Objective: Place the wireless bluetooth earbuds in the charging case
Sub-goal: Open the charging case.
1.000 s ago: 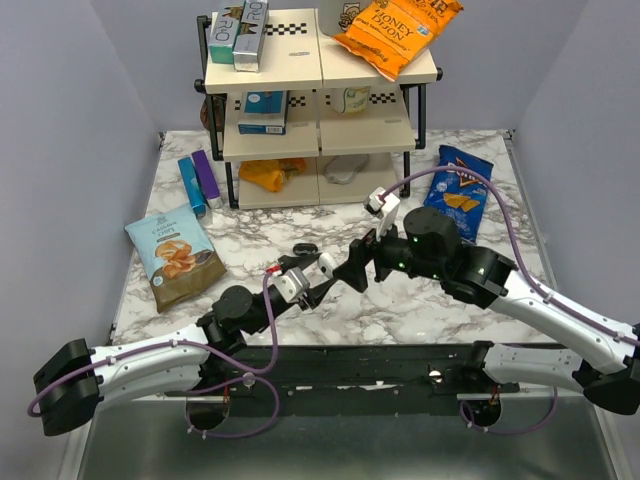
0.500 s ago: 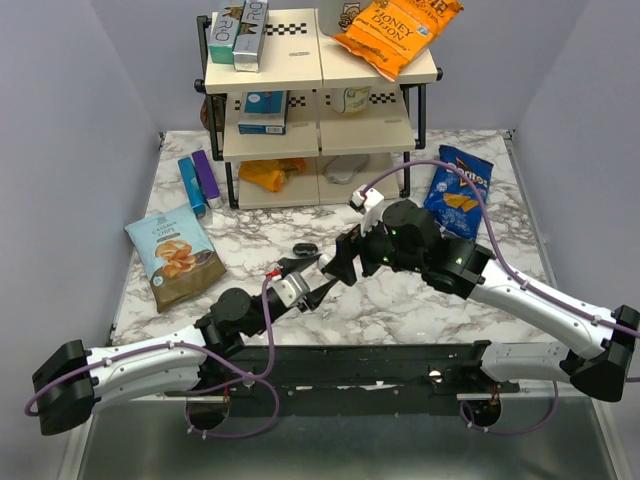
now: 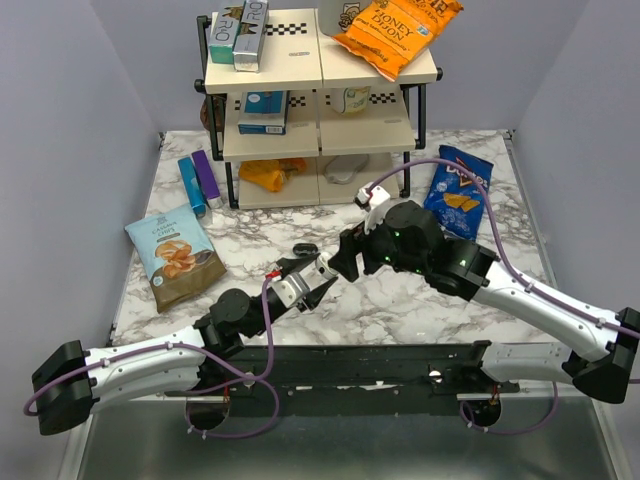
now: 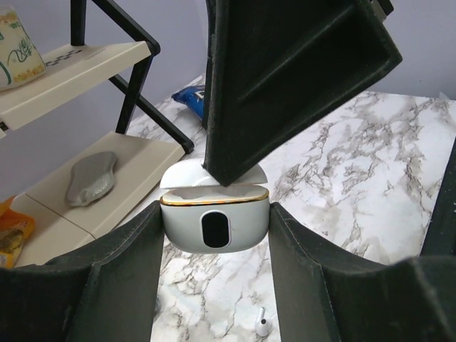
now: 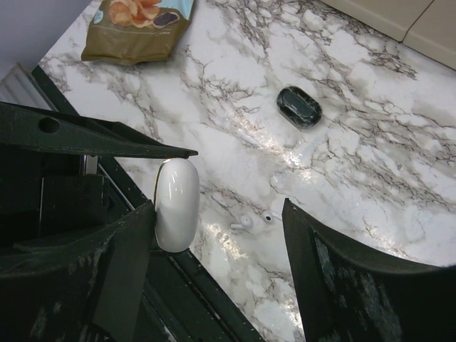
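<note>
My left gripper (image 3: 316,272) (image 4: 216,214) is shut on the white charging case (image 4: 216,229) (image 3: 324,264) and holds it above the marble table. The case's lid is ajar along its gold rim. My right gripper (image 3: 342,260) (image 5: 217,210) is open wide. One of its fingers (image 4: 285,78) presses on the lid (image 5: 177,205) from above. Two small white earbuds (image 5: 242,223) (image 5: 268,215) lie side by side on the table below and between the right gripper's jaws. One earbud also shows in the left wrist view (image 4: 262,325). I see no black buds.
A black oval object (image 3: 305,248) (image 5: 298,107) lies on the table behind the case. A chips bag (image 3: 175,257) lies at the left and a blue Doritos bag (image 3: 458,190) at the right. A shelf rack (image 3: 315,120) with snacks stands at the back, with two tubes (image 3: 198,182) beside it.
My right gripper has closed a little, with one finger on the lid of the case. My left arm has kept the case almost still.
</note>
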### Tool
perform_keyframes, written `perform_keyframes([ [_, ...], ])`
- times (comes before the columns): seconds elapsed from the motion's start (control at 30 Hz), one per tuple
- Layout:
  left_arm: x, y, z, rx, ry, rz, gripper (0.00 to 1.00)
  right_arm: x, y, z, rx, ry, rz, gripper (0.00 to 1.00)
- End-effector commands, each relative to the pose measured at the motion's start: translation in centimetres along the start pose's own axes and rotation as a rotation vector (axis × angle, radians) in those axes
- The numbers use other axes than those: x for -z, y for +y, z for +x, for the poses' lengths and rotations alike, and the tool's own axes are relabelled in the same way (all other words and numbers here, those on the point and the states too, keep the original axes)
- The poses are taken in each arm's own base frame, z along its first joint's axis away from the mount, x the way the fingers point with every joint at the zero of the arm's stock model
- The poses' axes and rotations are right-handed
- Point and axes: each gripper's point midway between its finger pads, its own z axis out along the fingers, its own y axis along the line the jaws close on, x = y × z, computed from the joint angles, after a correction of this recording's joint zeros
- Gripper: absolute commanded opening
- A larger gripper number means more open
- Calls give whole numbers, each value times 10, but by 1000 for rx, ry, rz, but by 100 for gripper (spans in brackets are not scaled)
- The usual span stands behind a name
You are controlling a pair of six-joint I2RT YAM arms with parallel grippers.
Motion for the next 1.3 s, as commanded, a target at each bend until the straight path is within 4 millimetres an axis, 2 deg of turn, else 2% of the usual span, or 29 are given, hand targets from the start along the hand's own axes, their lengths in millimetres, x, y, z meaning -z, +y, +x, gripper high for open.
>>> perform_keyframes([
  [0.0,1,2,-13,-9,-44,-12,0,11,-14,-9,-2,-33,80,78],
  [0.17,1,3,-14,-11,-48,-16,0,16,-13,-12,-9,-49,76,76],
  [0.3,1,3,-14,-9,-48,-16,0,21,14,-24,9,-115,-82,68],
  [0.37,1,3,-15,-9,-49,-17,0,20,18,-24,7,-108,-99,65],
  [0.53,1,2,-16,-7,-54,-14,0,9,19,-20,1,-66,-97,51],
  [0.77,2,2,-19,-6,-62,-13,0,0,16,-16,-5,-32,-78,46],
  [1.0,3,4,-20,-5,-67,-20,0,-3,15,-13,-3,-21,-75,36],
  [1.1,3,4,-18,3,-58,-23,0,-2,16,-15,5,-29,-80,28],
  [1.17,2,4,-17,14,-46,-30,0,0,17,-15,16,-32,-88,20],
  [1.2,1,5,-17,24,-37,-35,4,0,17,-16,22,-38,-91,16],
  [1.23,0,5,-12,35,-7,-39,8,1,18,-16,27,-40,-94,6],
  [1.27,-1,6,-10,40,6,-44,18,3,18,-17,40,-44,-99,1],
])
